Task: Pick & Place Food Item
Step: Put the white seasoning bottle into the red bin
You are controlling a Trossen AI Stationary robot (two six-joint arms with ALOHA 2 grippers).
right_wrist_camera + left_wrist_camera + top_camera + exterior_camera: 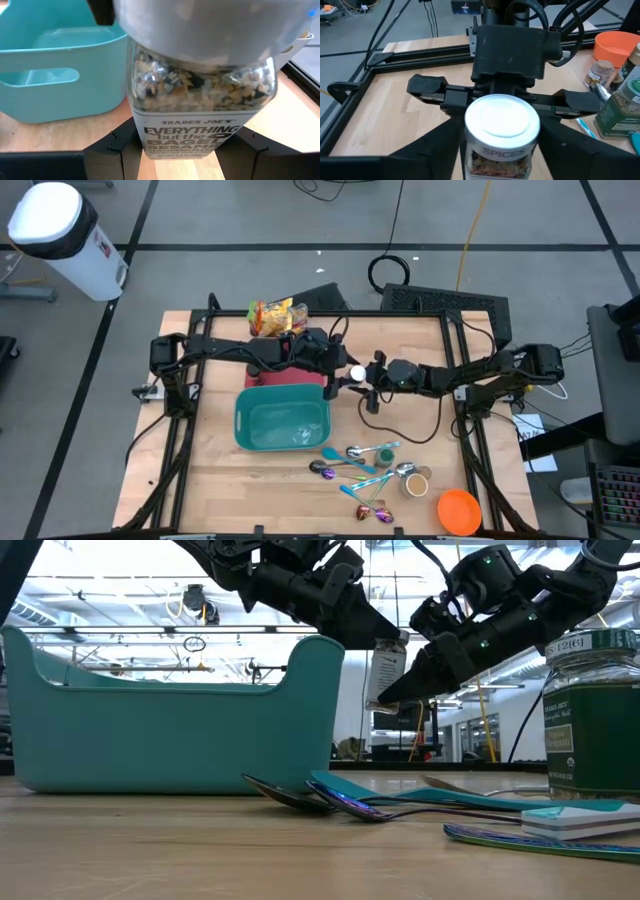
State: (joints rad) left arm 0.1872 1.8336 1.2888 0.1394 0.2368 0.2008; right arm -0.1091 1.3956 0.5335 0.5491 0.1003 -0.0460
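Note:
A clear spice jar (356, 372) with a white lid and a seasoning label hangs in the air between my two grippers, just right of the teal bin (282, 425). My left gripper (340, 372) reaches in from the table's left and is closing on the jar's top end. My right gripper (371, 375) reaches in from the right and is shut on its lower end. In the low view the jar (386, 670) stands upright, well above the table. My left gripper is closing on the jar just under its white lid (476, 152) with its two fingers. It comes slanting down from the table's left side. The jar is upright and clear of the table. My right gripper takes the jar's lower end (150, 142) between its two fingers, one on each side of the label. It comes slanting down from the table's right side. The fingertips (385, 700) reach the jar's bottom.
Several spoons (360, 465) lie near the front, with a small jar (416, 481) and an orange bowl (460, 511) to their right. A yellow snack bag (276, 315) lies at the far edge. A green-labelled jar (590, 710) stands close in the low view.

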